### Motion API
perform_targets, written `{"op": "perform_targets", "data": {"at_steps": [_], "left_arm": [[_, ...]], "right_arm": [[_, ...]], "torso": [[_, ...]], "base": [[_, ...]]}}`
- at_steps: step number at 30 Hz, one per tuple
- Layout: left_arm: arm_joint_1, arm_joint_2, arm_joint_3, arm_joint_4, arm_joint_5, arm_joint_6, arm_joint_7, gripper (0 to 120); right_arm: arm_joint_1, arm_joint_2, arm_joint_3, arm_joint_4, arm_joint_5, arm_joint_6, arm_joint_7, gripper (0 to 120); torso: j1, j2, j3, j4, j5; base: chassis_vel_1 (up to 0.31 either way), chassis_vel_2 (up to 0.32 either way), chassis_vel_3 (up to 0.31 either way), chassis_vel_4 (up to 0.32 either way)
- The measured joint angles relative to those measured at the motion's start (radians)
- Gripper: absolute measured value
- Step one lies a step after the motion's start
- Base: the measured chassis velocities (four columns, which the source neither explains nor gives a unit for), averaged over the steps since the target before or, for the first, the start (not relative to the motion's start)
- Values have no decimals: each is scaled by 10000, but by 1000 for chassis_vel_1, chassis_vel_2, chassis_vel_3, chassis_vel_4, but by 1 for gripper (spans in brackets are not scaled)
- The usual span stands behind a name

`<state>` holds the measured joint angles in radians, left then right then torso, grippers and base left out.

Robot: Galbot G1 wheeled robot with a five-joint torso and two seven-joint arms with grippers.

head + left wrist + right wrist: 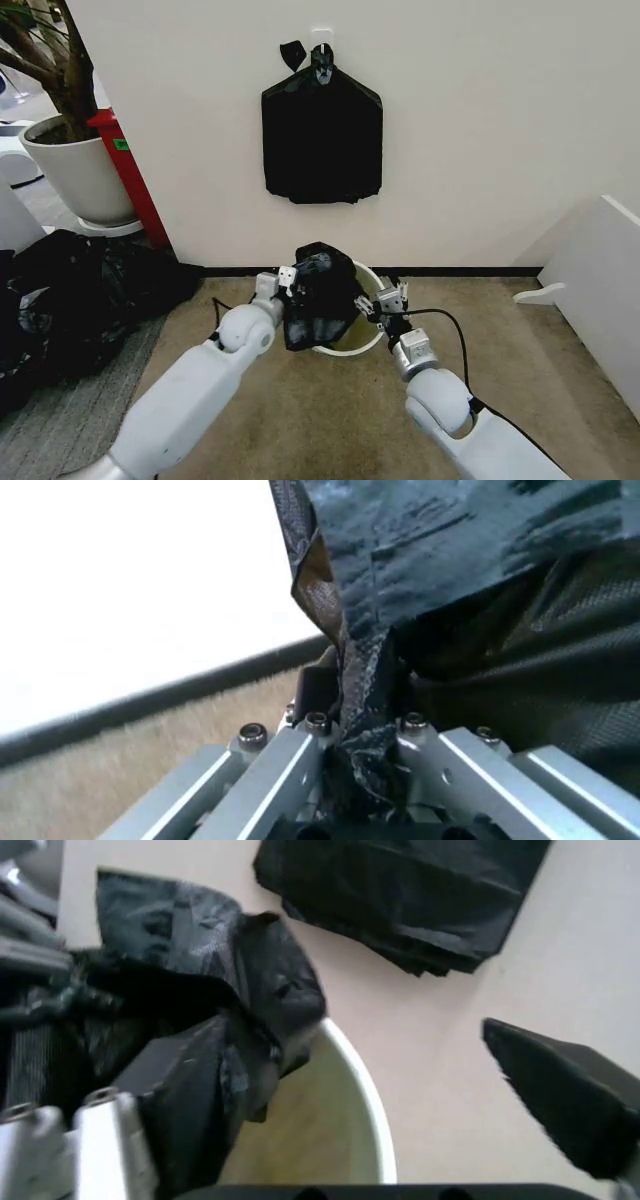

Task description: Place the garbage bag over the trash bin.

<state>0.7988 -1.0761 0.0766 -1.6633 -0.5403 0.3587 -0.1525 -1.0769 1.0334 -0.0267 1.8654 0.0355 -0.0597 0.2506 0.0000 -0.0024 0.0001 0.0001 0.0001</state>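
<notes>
The left gripper (285,279) is clenched on the bag's (318,300) film, holding it bunched over the bin's (372,283) left rim, while the right gripper (388,302), fingers spread, sits at the right rim beside the bag, the bin's inside bare.

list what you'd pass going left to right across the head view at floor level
heap of black plastic → left gripper → garbage bag → trash bin → right gripper → white panel
</notes>
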Motion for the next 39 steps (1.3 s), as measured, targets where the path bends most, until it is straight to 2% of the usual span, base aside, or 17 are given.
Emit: {"op": "perform_targets", "data": {"at_steps": [3, 5, 9, 12, 13, 16, 18, 22, 28, 29, 30, 34, 37, 39], "left_arm": [[134, 104, -9, -74, 631, -430, 307, 2], [198, 156, -24, -127, 945, -608, 392, 2], [267, 192, -123, -284, 1102, -666, 379, 2], [300, 221, -148, -341, 1103, -665, 380, 2], [344, 252, -157, -407, 1103, -670, 391, 2], [439, 274, -156, -515, 1145, -744, 454, 2], [450, 274, -156, -527, 1171, -759, 471, 2], [516, 269, -108, -536, 1373, -823, 577, 2], [562, 255, -57, -522, 1520, -832, 634, 2], [573, 242, -37, -482, 1608, -833, 653, 2], [581, 232, -24, -438, 1702, -845, 683, 2], [604, 243, -21, -372, 1900, -946, 781, 2], [673, 416, -191, -379, 2106, -1177, 1032, 1], [707, 490, -260, -388, 2158, -1289, 1150, 1]], "right_arm": [[49, -57, -22, -7, -147, -69, -181, 95], [62, -79, -23, -14, -265, -60, -324, 92], [17, -96, 19, 1, -741, 168, -772, 74], [11, -98, 38, -6, -981, 228, -938, 68], [29, -97, 50, -46, -1133, 234, -1038, 61], [96, -48, 36, -85, -1199, -121, -1115, 48], [107, -33, 27, -87, -1198, -181, -1127, 46], [179, 83, -16, -133, -1194, -266, -1184, 29], [251, 176, -43, -199, -1105, -47, -1199, 15], [286, 213, -45, -237, -1001, 127, -1258, 5], [317, 238, -43, -270, -896, 279, -1313, 0], [384, 256, -13, -282, -209, 308, -1312, 0], [574, 239, 183, -310, 1832, -278, -854, 0], [629, 215, 239, -321, 2321, -415, -749, 0]], "torso": [[0, 0, 0, -2, -1], [0, 0, 0, -2, 0], [0, 0, 0, -3, 0], [0, 0, -1, -4, 1], [0, 0, 0, -2, 1], [0, 0, -1, -2, 1], [0, 0, 0, -2, 0], [0, 0, -1, -2, 1], [0, 0, -1, -2, 1], [0, 0, -1, -2, 1], [0, 0, 0, -2, 0], [0, 0, -1, -1, 0], [0, 0, -1, -2, 1], [0, 0, 0, -1, 1]], "base": [[0, 0, 0, 0], [0, 0, 0, 0], [0, 0, 0, 0], [0, 0, 0, 0], [0, 0, 0, 0], [0, 0, 0, 0], [0, 0, 0, 0], [0, 0, 0, 0], [0, 0, 0, 0], [0, 0, 0, 0], [0, 0, 0, 0], [0, 0, 0, 0], [0, 0, 0, 0], [0, 0, 0, 0]]}}
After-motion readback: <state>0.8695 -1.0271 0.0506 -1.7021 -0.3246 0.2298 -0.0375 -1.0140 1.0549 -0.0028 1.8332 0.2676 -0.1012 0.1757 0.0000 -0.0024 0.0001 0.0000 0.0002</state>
